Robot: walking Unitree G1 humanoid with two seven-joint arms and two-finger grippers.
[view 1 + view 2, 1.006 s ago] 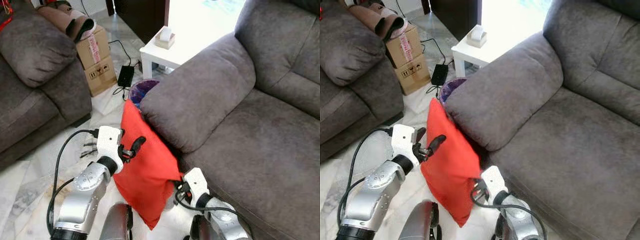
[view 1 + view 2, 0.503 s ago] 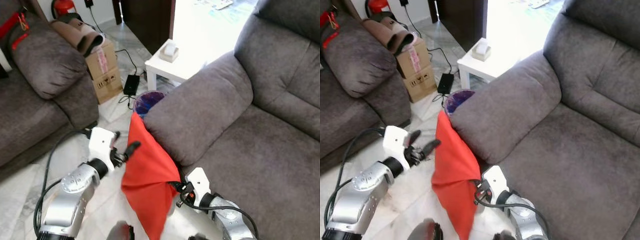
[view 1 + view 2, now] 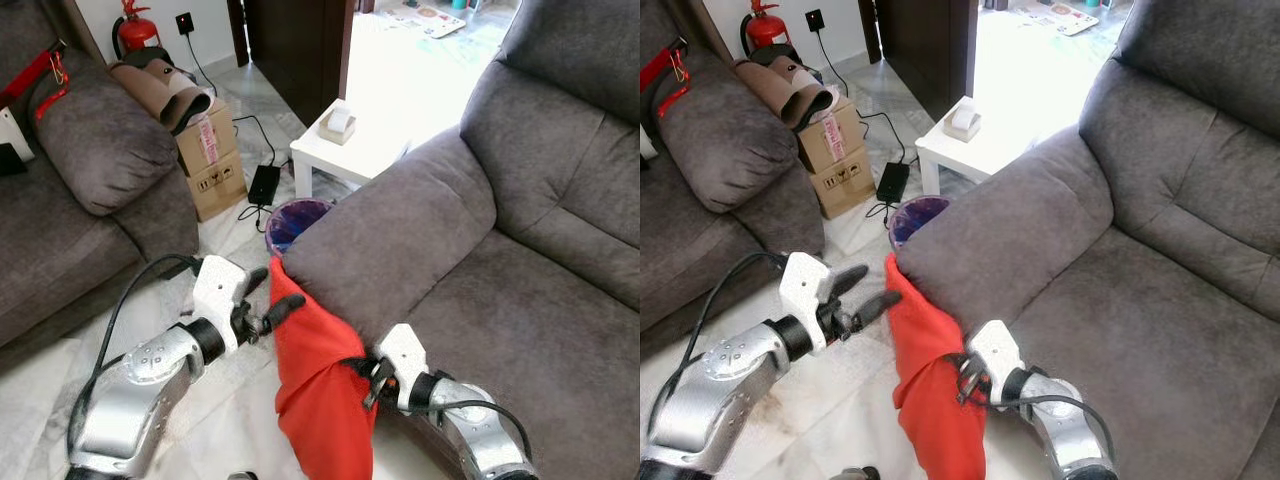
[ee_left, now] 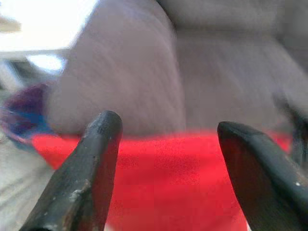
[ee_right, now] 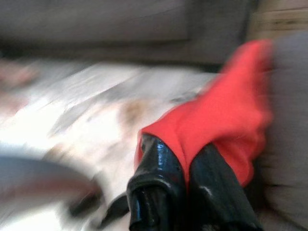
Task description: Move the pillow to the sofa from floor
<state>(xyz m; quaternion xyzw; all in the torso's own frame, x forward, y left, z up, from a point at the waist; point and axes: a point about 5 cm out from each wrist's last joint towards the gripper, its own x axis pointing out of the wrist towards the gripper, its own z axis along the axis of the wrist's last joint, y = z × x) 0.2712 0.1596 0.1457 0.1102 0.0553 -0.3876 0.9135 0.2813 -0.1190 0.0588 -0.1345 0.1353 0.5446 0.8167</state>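
While right gripper (image 3: 368, 377) grips: clenched on one red pillow (image 3: 322, 400), lower centre of frame
left gripper (image 3: 262, 305): fingers spread, released, just beside pillow's upper corner
pillow position: hanging off floor (image 3: 225, 420), against the armrest front of right sofa (image 3: 520, 270)
sofas: two grey, second sofa (image 3: 70, 200) at left
extras: one white side table (image 3: 350, 150), two cardboard boxes (image 3: 212, 160), one purple bin (image 3: 293, 218)
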